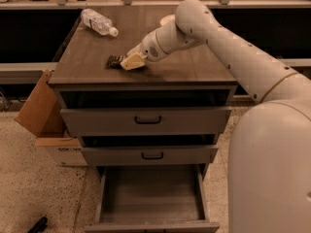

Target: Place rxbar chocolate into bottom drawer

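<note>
On the desk [189, 68] top, left of centre, the gripper [128, 63] reaches down from the right; its pale fingers [135, 59] are opening at the right end of the rxbar chocolate [114, 60], which lies flat on the wood; a clear bottle [98, 22] lies at the far left; the bottom drawer [150, 200] stands pulled out below.
</note>
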`<state>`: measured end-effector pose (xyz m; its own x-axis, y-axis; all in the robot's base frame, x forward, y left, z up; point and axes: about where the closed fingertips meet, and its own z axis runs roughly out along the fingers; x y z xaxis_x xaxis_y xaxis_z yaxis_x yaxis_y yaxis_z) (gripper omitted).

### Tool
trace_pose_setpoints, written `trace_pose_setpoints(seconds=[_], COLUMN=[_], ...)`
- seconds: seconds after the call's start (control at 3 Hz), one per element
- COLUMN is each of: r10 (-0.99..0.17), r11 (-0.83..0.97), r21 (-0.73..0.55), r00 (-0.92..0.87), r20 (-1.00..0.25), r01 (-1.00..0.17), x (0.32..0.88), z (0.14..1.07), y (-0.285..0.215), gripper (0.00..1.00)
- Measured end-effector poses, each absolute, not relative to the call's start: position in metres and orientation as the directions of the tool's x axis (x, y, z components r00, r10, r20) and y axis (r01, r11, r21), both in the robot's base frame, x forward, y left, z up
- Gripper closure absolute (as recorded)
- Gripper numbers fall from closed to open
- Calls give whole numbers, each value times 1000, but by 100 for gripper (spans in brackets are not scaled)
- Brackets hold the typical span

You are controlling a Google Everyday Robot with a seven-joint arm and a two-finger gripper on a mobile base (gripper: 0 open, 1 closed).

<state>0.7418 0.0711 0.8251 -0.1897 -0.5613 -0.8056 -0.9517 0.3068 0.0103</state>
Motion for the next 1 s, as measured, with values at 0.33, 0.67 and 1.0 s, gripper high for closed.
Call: trace_pose_setpoints(seconds=[0.33,0.67,1.0], r10=[-561,-561,-561], r11=[307,307,307], r21=[10,10,10], r00=[-190,-190,-190], r20=[-806,-806,-806], r01=[-952,-952,-952], x=[742,742,742], z=[825,825,825], y=[71,71,71], gripper=[59,36,12])
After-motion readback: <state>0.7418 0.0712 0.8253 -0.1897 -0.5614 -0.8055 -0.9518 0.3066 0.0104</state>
